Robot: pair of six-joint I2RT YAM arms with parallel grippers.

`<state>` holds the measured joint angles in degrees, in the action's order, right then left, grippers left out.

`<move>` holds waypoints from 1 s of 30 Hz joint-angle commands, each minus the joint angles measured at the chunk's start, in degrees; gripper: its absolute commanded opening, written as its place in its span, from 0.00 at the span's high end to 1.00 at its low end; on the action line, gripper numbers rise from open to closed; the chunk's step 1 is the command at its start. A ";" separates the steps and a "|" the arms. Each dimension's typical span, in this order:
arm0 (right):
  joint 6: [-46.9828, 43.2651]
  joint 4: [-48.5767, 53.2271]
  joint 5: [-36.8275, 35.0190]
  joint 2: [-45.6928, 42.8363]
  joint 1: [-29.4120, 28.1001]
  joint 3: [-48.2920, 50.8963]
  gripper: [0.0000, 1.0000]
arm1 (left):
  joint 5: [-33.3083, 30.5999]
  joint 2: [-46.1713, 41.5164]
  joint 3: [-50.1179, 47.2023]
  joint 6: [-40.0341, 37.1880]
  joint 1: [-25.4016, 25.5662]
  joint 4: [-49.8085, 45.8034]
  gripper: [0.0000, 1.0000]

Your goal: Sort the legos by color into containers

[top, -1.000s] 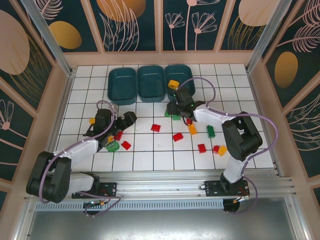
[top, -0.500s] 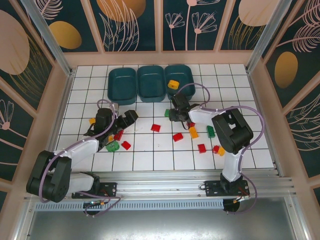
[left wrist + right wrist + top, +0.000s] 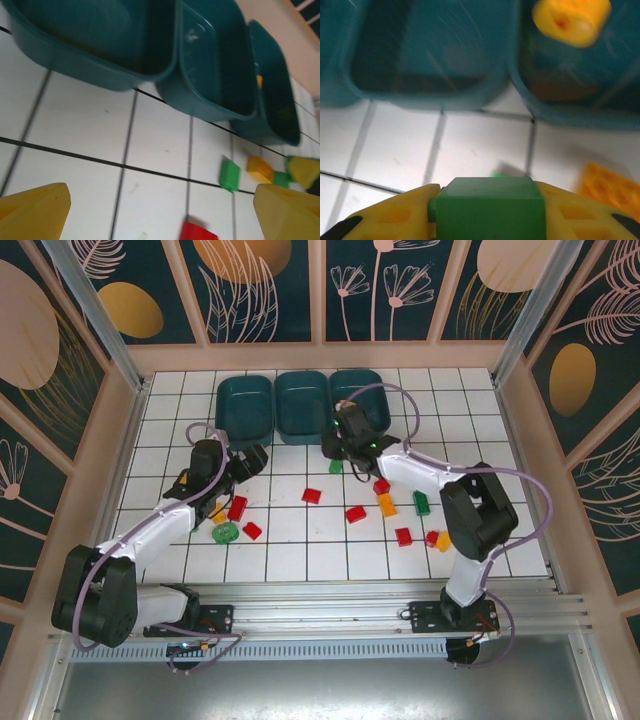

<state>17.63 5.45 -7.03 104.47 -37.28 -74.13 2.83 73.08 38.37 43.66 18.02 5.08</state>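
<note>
At the far edge of the table sit the left tub, middle tub and right tub, which holds a yellow brick. The right gripper clamps a green brick just before them; the left gripper gapes wide.

Three teal containers sit in a row at the far side of the table: one, two, three, side by side. On to the red legos, and there are seven of them scattered over the tiles. Yellow-orange legos come to five on the table plus one more sitting in a container, so six. Green legos number three on the tiles, and there is another green lego pinched in the right hand, so four. That makes seventeen legos counted; any hidden under the two arms cannot be told.
</note>
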 commanded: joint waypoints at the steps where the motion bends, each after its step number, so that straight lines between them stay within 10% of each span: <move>1: -1.78 -3.18 1.30 7.57 -0.28 -8.80 0.73 | -8.62 4.61 1.66 -4.55 0.26 -9.15 0.12; 13: -3.85 9.10 2.43 36.12 2.40 -48.02 0.70 | -9.33 4.91 0.52 -10.98 1.65 -16.43 0.24; 18: -5.12 13.49 3.19 41.61 2.83 -58.07 0.53 | -12.25 7.98 2.44 -11.81 4.03 -19.01 0.24; 30: -7.11 11.57 0.13 32.35 2.04 -49.50 0.38 | -15.87 8.26 4.19 -11.65 5.06 -20.24 0.29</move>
<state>11.57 18.24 -5.04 144.18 -34.50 -128.35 -11.09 83.15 40.97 32.97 22.83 -13.56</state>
